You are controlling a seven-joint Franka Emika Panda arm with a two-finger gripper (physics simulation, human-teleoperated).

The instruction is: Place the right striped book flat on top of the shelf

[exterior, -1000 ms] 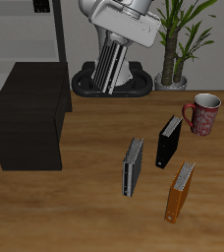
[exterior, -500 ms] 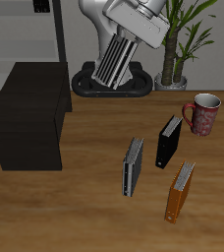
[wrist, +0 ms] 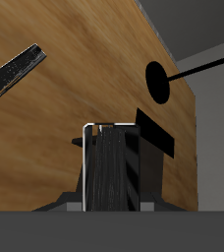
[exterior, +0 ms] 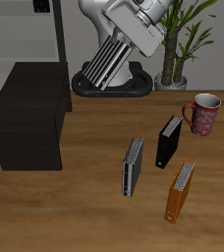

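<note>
My gripper point(exterior: 127, 41) is shut on the right striped book point(exterior: 107, 63) and holds it high in the air in front of the robot's base. The book is tilted, its free end pointing down toward the shelf side. In the wrist view the book point(wrist: 109, 167) fills the space between the jaws, its dark narrow edge facing the camera. The shelf point(exterior: 30, 118), a low matte-black box with a flat top, stands on the table, apart from the book and lower than it.
A greyer striped book point(exterior: 133, 165), a black book point(exterior: 169, 141) and an orange book point(exterior: 180, 190) stand on the table. A pink mug point(exterior: 204, 112) and a potted plant point(exterior: 176, 44) stand farther back. A tall grey shelving unit point(exterior: 30, 34) is behind the shelf.
The gripper has turned and risen slightly. The striped book has swung from nearly upright to a stronger tilt, with its free end moving toward the shelf side.
</note>
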